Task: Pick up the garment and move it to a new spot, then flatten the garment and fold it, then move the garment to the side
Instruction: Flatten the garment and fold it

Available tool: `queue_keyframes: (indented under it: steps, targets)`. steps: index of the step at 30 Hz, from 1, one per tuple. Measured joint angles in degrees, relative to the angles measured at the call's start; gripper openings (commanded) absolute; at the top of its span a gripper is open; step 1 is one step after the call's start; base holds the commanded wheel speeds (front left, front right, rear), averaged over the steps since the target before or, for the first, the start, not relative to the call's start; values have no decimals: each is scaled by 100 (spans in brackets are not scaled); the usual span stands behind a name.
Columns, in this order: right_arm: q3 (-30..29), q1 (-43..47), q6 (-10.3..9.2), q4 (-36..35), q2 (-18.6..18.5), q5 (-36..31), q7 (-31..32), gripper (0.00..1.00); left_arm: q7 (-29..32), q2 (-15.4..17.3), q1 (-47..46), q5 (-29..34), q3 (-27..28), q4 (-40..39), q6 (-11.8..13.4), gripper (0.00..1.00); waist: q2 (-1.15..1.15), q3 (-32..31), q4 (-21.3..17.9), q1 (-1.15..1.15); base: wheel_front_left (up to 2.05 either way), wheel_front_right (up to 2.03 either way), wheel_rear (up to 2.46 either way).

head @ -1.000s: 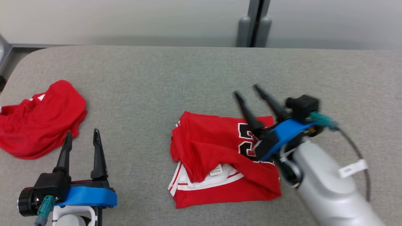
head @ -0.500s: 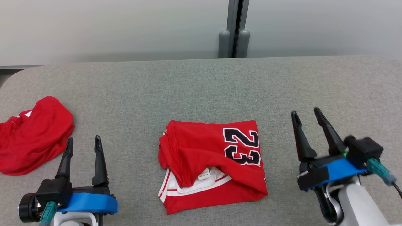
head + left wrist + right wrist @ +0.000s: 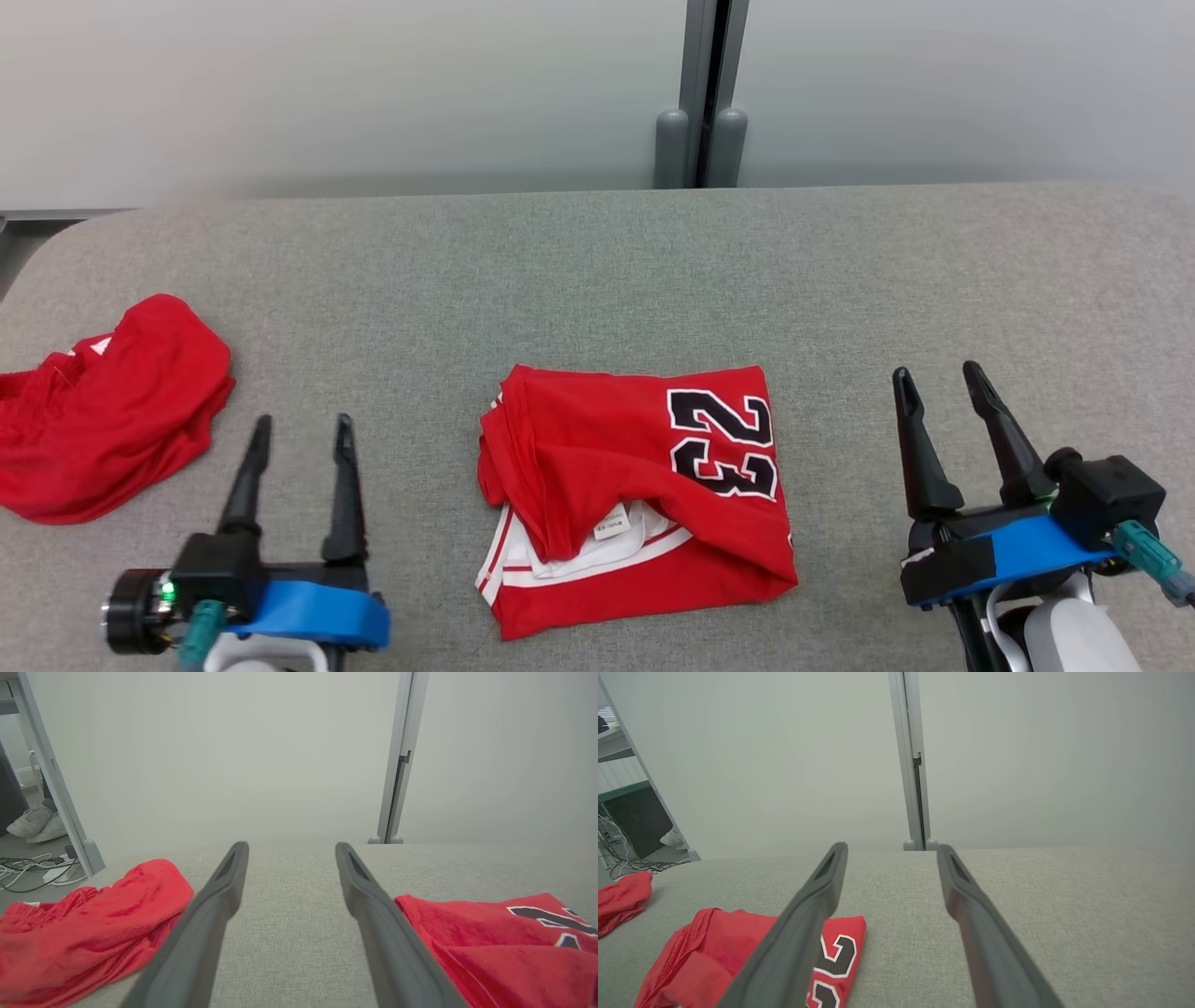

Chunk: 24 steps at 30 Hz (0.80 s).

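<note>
1. Left gripper (image 3: 302,422) and right gripper (image 3: 936,371): both spread wide, empty.
2. Folded jersey (image 3: 635,495) lies flat between them, touching neither.
3. Left wrist view: shoes (image 3: 36,821) on the floor past the table (image 3: 289,896) edge, left of that gripper.
4. Open tabletop ahead of both.

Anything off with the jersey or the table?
The fold on the jersey is untidy: its top layer bunches diagonally, leaving white trim and the label exposed near its front-left corner. A second red garment lies crumpled at the left side of the table. Nothing looks damaged.
</note>
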Motion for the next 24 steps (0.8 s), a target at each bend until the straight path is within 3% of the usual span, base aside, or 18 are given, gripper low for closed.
queue_keyframes:
  steps: [10,18,24]
  targets:
    - [-22,100,0,-7,55,-54,58,100,40,43,-88,36,-1132,713,-64,100,0,-103,-53,0,0,0,0]
    - [-8,107,0,56,71,-42,58,100,422,205,-239,-323,-2259,1276,-88,100,0,-111,-184,0,0,0,0]
    - [-5,106,0,102,74,-34,52,100,545,332,-295,-587,-2638,1684,-89,100,0,-89,-283,0,0,0,0]
